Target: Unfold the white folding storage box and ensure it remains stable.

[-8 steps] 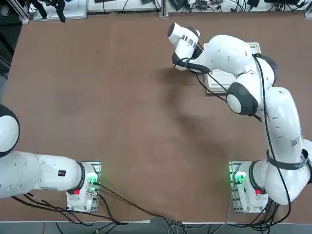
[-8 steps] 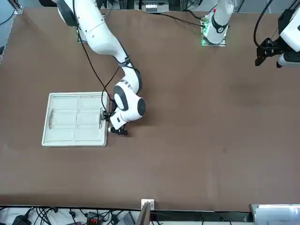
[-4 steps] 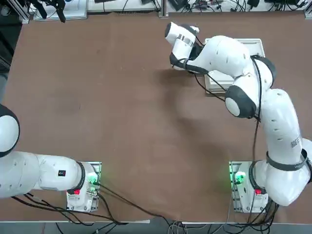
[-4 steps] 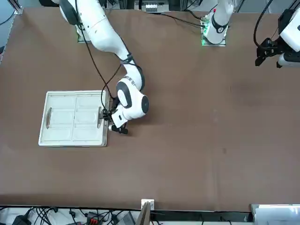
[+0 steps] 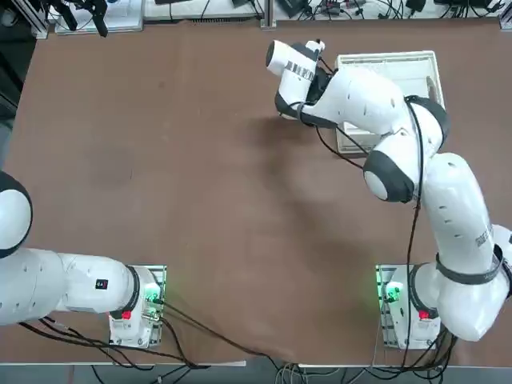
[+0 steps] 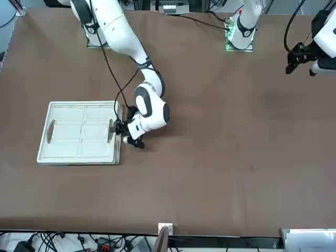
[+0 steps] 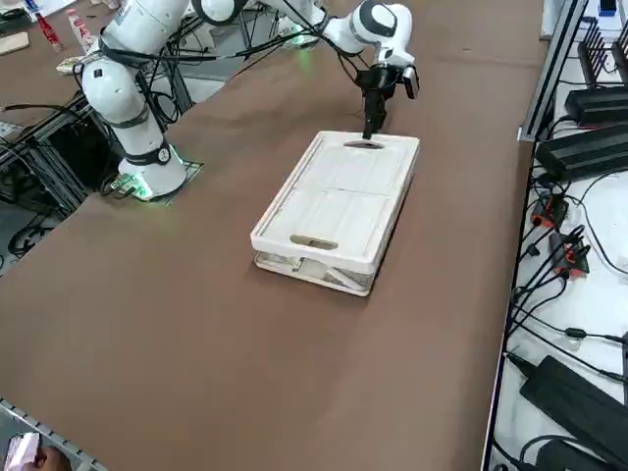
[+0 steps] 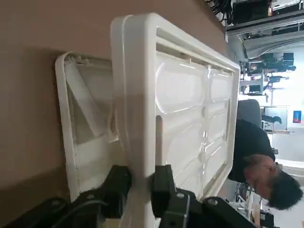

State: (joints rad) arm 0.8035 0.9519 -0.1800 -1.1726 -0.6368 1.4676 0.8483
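Note:
The white folding storage box lies at the far right of the table, its thick rim lifted off the flat base. Folded wall panels show slanted in the gap between them. My right gripper is shut on the rim's short side nearest the table's middle, next to an oval handle hole. In the wrist view the two black fingers pinch the rim from both sides. From overhead the box is partly hidden under my arm. The rim's gripped end sits lower than the other.
Cables and black power units crowd the strip past the box's far long side. A person sits beyond the table in the wrist view. My arm's base plate with a green light stands at the near edge.
The gripper has risen with the rim, and the rim has come up off the base. In both views the box looks larger and has shifted away from the table's middle.

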